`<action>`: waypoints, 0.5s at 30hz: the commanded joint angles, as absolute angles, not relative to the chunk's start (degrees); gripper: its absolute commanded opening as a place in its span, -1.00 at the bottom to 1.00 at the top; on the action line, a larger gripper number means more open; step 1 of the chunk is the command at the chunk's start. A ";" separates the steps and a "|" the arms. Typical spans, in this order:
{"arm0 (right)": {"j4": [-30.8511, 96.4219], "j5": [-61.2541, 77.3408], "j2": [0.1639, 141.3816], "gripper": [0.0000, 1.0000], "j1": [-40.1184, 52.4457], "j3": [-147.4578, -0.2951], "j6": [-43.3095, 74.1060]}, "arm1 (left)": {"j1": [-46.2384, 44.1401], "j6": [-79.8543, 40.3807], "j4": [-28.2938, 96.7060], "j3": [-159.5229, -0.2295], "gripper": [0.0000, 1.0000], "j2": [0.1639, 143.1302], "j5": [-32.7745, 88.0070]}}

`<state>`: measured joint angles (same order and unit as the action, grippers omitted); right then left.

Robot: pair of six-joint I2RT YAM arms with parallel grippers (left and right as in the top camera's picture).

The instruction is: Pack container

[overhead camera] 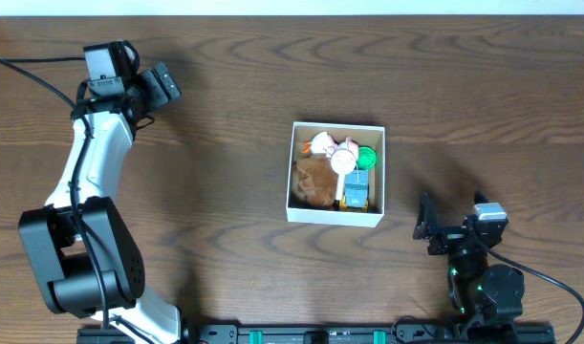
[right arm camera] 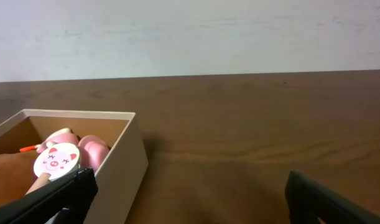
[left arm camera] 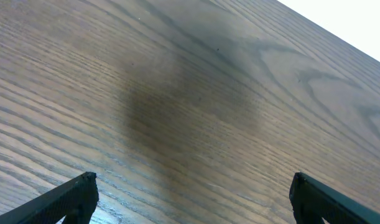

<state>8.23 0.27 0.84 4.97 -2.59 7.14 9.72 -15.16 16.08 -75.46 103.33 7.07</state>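
Note:
The container point(overhead camera: 335, 216) is a square white cardboard box in the middle of the table. It holds several small toys: a brown plush point(overhead camera: 313, 180), a pink pig toy point(overhead camera: 337, 151), a green piece point(overhead camera: 368, 156) and a blue and yellow toy point(overhead camera: 355, 191). The box also shows at the left of the right wrist view point(right arm camera: 126, 157), with the pig face point(right arm camera: 55, 159) inside. My left gripper point(overhead camera: 163, 84) is open and empty at the far left of the table, over bare wood point(left arm camera: 190, 199). My right gripper point(overhead camera: 427, 227) is open and empty, just right of the box point(right arm camera: 186, 196).
The wooden table's far edge point(overhead camera: 292, 13) meets a pale wall along the top. Black fixtures point(overhead camera: 320, 334) sit at the front edge between the arm bases.

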 commanded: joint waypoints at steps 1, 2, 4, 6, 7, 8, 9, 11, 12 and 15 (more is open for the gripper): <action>8.16 0.27 0.32 0.98 4.29 -2.13 6.57 | 9.96 -14.68 16.03 -75.99 0.96 103.53 6.37; 8.16 0.27 0.32 0.98 4.29 -2.13 6.57 | 9.96 -14.68 16.03 -75.99 0.96 103.53 6.37; 8.16 0.27 0.32 0.99 4.29 -2.13 6.57 | 9.96 -14.68 16.03 -75.99 0.96 103.53 6.37; 8.16 0.27 0.32 0.99 4.29 -2.13 6.57 | 9.96 -14.68 16.03 -75.99 0.96 103.53 6.37; 8.16 0.27 0.32 0.98 4.29 -2.13 6.57 | 9.96 -14.68 16.03 -75.99 0.96 103.53 6.37; 8.16 0.27 0.32 0.98 4.29 -2.13 6.57 | 9.96 -14.68 16.03 -75.99 0.96 103.53 6.37; 8.16 0.27 0.32 0.99 4.29 -2.11 6.57 | 9.96 -14.68 16.03 -75.99 0.96 103.53 6.37; 8.16 0.27 0.32 0.98 4.29 -2.13 6.57 | 9.98 -14.68 15.94 -75.99 0.96 103.53 4.62; 8.16 0.27 0.32 0.98 4.29 -2.13 6.57 | 9.96 -14.68 16.01 -75.99 0.96 103.53 3.55; 8.16 0.27 0.32 0.98 4.29 -2.13 6.57 | 9.87 -14.79 16.86 -75.99 0.96 103.53 3.49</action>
